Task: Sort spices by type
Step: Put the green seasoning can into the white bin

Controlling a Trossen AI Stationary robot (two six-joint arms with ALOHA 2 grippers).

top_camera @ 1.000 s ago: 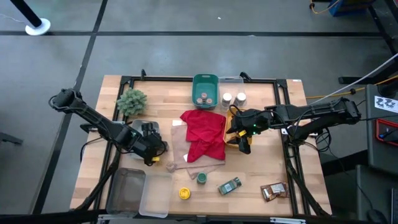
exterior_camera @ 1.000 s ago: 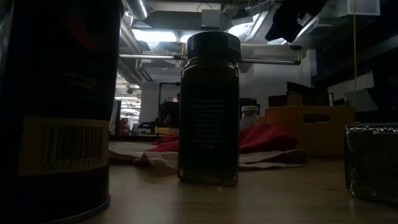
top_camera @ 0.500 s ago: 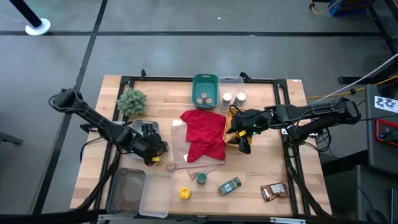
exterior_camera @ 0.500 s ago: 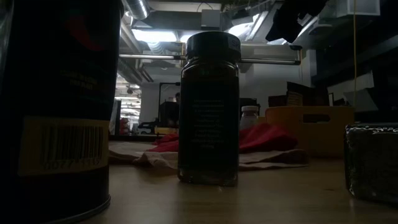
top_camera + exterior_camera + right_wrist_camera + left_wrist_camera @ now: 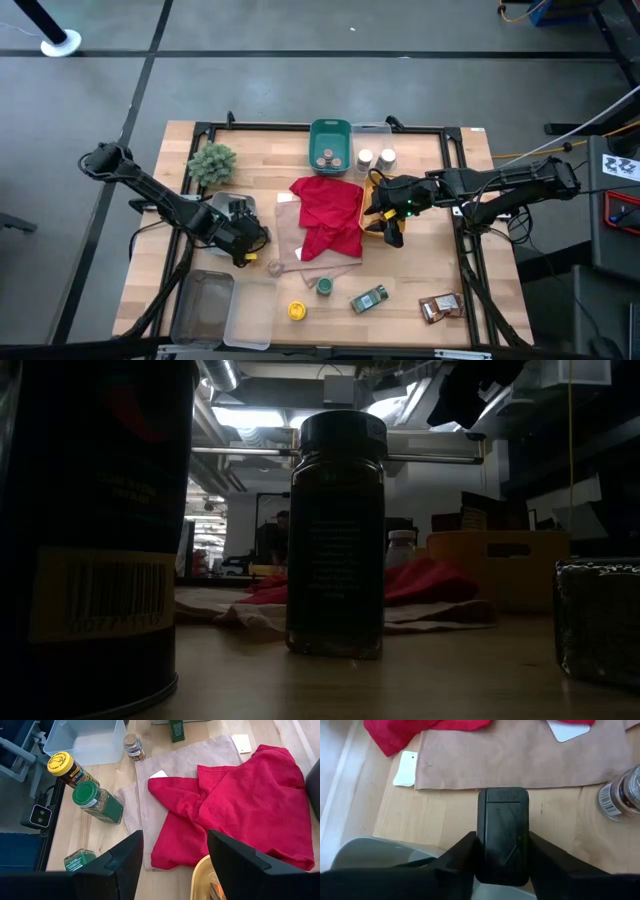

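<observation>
My left end effector (image 5: 502, 865) sits low over the worktop (image 5: 160, 275), near its left side, with both fingers pressed against the sides of a small dark tin (image 5: 503, 835); it grips that tin. Just past the tin lies a tan cloth (image 5: 520, 755), and a clear jar (image 5: 622, 795) stands beside that cloth's edge.

My right end effector (image 5: 175, 865) hovers with its fingers apart and nothing between them, above the rim of a yellow box (image 5: 372, 208) to the right of the red cloth (image 5: 328, 212).

The other spices are scattered: a yellow-lidded jar (image 5: 297, 311), a green-lidded jar (image 5: 324, 287) and a jar lying on its side (image 5: 369, 298) along the near edge, brown packets (image 5: 440, 306) at the near right, tan-lidded jars in a teal bin (image 5: 330, 135), and two white-lidded jars (image 5: 376, 158) beside it.
</observation>
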